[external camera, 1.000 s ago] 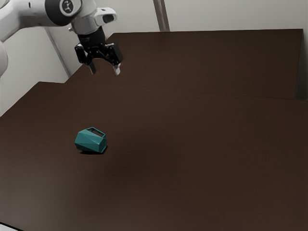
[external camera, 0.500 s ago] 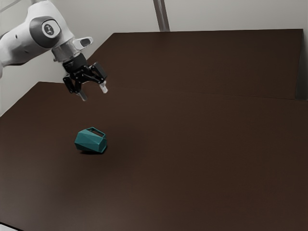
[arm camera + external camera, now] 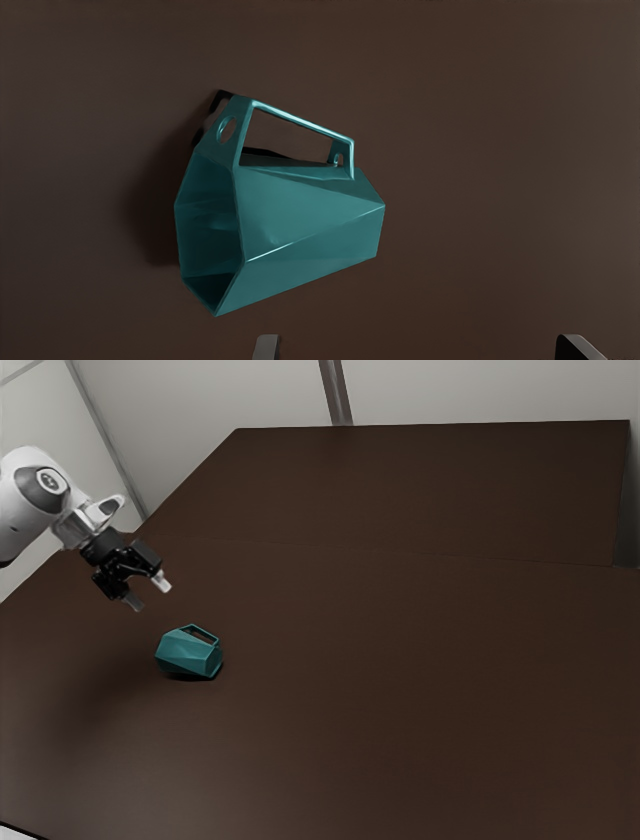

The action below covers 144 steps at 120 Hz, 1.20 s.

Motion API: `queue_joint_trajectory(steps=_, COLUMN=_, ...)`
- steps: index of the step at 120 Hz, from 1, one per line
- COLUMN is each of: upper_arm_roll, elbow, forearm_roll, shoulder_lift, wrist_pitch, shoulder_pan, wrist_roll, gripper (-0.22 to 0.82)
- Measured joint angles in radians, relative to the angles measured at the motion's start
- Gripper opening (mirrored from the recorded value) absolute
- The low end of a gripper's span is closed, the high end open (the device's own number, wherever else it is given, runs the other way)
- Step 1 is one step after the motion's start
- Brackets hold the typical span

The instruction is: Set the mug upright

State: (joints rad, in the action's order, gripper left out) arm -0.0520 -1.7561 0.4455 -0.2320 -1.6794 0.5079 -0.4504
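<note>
At the exterior view's left, I had brought the gripper [image 3: 149, 594] lower and farther toward that side than in the earlier frames, released, its fingers spread wide. Next, toward the exterior view's right, the mug [image 3: 188, 652] lay on its side on the table [image 3: 420, 680], unmoved, apart from the fingertips. From there the brown surface stretched broadly rightward, its far edge running before the pale wall [image 3: 480, 390].

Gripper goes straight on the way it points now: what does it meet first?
Probably the teal mug, lying on its side: in the exterior view it sits in line with the gripper. Depth is unclear; it might meet the tabletop beside the mug instead.
</note>
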Motion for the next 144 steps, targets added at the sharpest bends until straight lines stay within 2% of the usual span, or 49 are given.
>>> queue_joint_trajectory(steps=38, upper_arm_roll=-0.001, elbow=0.027, forearm_roll=0.084, shoulder_lift=-0.144, wrist_pitch=0.039, shoulder_pan=0.1, wrist_roll=-0.24, gripper=0.6)
queue_joint_trajectory(steps=59, upper_arm_roll=0.0, elbow=0.059, forearm_roll=0.151, shoulder_lift=-0.21, wrist_pitch=0.072, shoulder_pan=0.112, wrist_roll=-0.34, gripper=0.6)
queue_joint_trajectory(steps=85, upper_arm_roll=-0.006, elbow=0.015, forearm_roll=0.261, shoulder_lift=-0.21, wrist_pitch=0.083, shoulder_pan=0.112, wrist_roll=-0.42, gripper=0.6)
queue_joint_trajectory(steps=136, upper_arm_roll=-0.022, elbow=-0.089, forearm_roll=0.307, shoulder_lift=-0.18, wrist_pitch=0.069, shoulder_pan=0.119, wrist_roll=-0.495, gripper=0.6)
queue_joint_trajectory(steps=144, upper_arm_roll=-0.022, elbow=-0.092, forearm_roll=0.312, shoulder_lift=-0.182, wrist_pitch=0.068, shoulder_pan=0.12, wrist_roll=-0.503, gripper=0.55)
